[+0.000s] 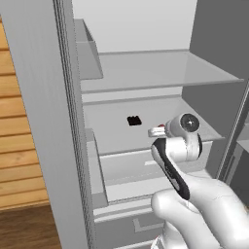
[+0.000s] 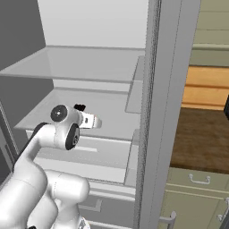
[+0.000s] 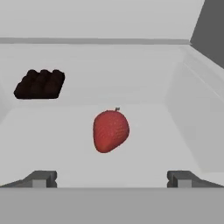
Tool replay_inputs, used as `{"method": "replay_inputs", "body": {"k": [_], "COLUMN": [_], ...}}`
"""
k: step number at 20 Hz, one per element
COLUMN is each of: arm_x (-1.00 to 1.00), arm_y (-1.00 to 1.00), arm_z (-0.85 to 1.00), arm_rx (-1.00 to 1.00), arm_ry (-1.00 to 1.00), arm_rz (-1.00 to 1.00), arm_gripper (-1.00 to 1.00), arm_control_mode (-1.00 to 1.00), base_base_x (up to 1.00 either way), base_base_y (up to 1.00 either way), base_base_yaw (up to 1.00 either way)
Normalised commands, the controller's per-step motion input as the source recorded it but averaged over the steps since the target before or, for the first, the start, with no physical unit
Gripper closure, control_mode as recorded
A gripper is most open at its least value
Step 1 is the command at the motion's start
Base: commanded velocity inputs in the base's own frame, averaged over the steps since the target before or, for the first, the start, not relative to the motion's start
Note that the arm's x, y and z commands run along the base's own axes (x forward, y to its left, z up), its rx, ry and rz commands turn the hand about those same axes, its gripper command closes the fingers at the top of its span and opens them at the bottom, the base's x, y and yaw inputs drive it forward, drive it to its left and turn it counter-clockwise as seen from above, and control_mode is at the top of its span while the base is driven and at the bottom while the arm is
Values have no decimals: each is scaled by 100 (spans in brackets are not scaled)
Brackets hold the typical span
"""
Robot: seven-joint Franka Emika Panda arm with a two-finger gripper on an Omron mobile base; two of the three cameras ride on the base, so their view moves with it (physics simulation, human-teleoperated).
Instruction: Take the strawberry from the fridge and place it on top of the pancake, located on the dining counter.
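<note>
**Strawberry: handling properties and grip point**

The strawberry (image 3: 111,131) lies on a grey inner shelf (image 3: 148,144) of the fridge (image 1: 44,121), centred ahead of the gripper (image 3: 111,179) and not touching it. Expect a light, soft, easily bruised item with a rounded, slightly slippery skin. Recommended hold: across the widest part of the body, below the stem, with gentle closing force. The jaws stand fully released, one on each side of the berry's line. A small black object (image 3: 40,84) rests well apart, to the rear.
</note>
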Motion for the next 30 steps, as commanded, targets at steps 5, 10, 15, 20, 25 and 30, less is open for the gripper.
{"method": "replay_inputs", "body": {"k": [5, 10, 15, 20, 25, 30], "arm_x": [21, 5, 19, 38, 19, 0], "arm_y": [-10, -1, 0, 0, 0, 0], "arm_z": [8, -1, -8, -11, 0, -9], "arm_rx": [4, 0, 0, 0, 0, 0], "arm_ry": [9, 3, 5, 1, 1, 6], "arm_rz": [0, 0, 0, 0, 0, 0], "arm_gripper": [-100, -100, -100, -100, -100, -100], "arm_control_mode": [-100, -100, -100, -100, -100, -100], "base_base_x": [0, 0, 0, 0, 0, 0], "base_base_y": [0, 0, 0, 0, 0, 0], "base_base_yaw": [0, 0, 0, 0, 0, 0]}}
